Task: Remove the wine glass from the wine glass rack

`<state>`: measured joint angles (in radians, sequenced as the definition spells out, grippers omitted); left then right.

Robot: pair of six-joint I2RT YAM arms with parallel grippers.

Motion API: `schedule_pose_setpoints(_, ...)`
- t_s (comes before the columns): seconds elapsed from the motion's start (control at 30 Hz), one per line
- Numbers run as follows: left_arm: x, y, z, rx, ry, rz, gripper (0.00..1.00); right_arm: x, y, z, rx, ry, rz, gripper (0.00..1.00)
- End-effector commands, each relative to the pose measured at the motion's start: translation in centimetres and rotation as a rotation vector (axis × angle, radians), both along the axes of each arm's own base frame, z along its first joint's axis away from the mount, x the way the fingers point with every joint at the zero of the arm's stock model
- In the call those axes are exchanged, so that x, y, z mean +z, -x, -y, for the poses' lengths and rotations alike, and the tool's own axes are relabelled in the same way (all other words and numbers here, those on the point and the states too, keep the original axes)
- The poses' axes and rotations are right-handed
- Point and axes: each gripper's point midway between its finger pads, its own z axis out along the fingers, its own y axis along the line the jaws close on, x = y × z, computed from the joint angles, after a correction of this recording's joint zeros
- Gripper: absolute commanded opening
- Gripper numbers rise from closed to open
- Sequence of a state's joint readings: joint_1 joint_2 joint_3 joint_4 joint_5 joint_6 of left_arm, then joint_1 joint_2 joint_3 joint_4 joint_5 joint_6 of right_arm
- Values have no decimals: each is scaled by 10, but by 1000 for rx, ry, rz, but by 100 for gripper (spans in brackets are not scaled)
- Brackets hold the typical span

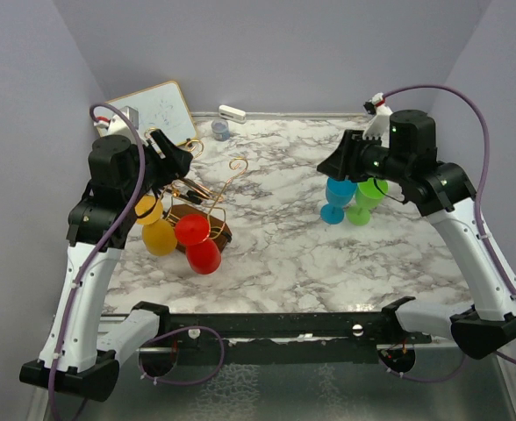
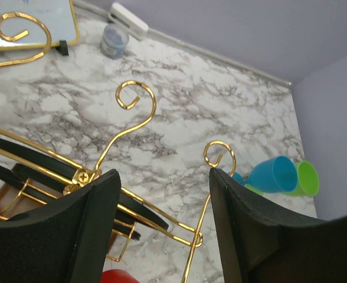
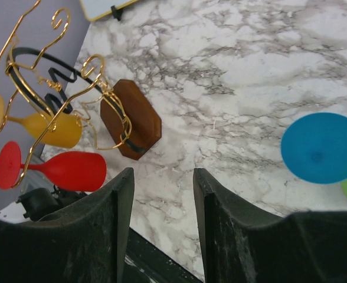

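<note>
The gold wire wine glass rack (image 1: 221, 231) stands on its dark brown wooden base (image 3: 135, 115) at the left of the marble table. A red wine glass (image 1: 202, 246) and a yellow one (image 1: 156, 230) hang from its arms, on the near side. My left gripper (image 1: 166, 158) hovers open just above the rack's curled hooks (image 2: 139, 97), with nothing between its fingers. A blue wine glass (image 1: 339, 195) and a green one (image 1: 364, 198) stand together on the table at the right. My right gripper (image 3: 163, 174) is open and empty above them.
A white whiteboard (image 1: 157, 110) leans at the back left corner. Beside it lie a small grey-blue roll (image 1: 221, 130) and a white oblong object (image 1: 232, 112) along the back wall. Lilac walls close in the left, back and right sides.
</note>
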<state>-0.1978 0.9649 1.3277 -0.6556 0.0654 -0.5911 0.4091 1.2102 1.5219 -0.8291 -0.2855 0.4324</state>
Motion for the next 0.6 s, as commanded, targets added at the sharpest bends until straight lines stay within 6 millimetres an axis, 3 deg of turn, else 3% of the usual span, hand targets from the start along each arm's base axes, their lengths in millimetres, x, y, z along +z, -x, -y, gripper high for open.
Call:
schedule_pose_setpoints(0.0, 56, -7, -27, 143, -17, 138, 64, 8, 4, -30, 118, -21, 65, 45)
schedule_pose_setpoints(0.17, 81, -12, -34, 186, 9, 181, 64, 12, 1, -47, 167, -30, 99, 45)
schedule_pose_setpoints(0.4, 114, -10, -34, 191, 72, 249, 62, 24, 1, -50, 207, -26, 176, 45)
schedule_pose_setpoints(0.5, 133, -16, -15, 95, 113, 302, 61, 28, 5, -49, 228, -22, 207, 46)
schedule_pose_setpoints(0.57, 144, -24, 15, -74, 122, 334, 61, 30, 9, -50, 250, -24, 217, 46)
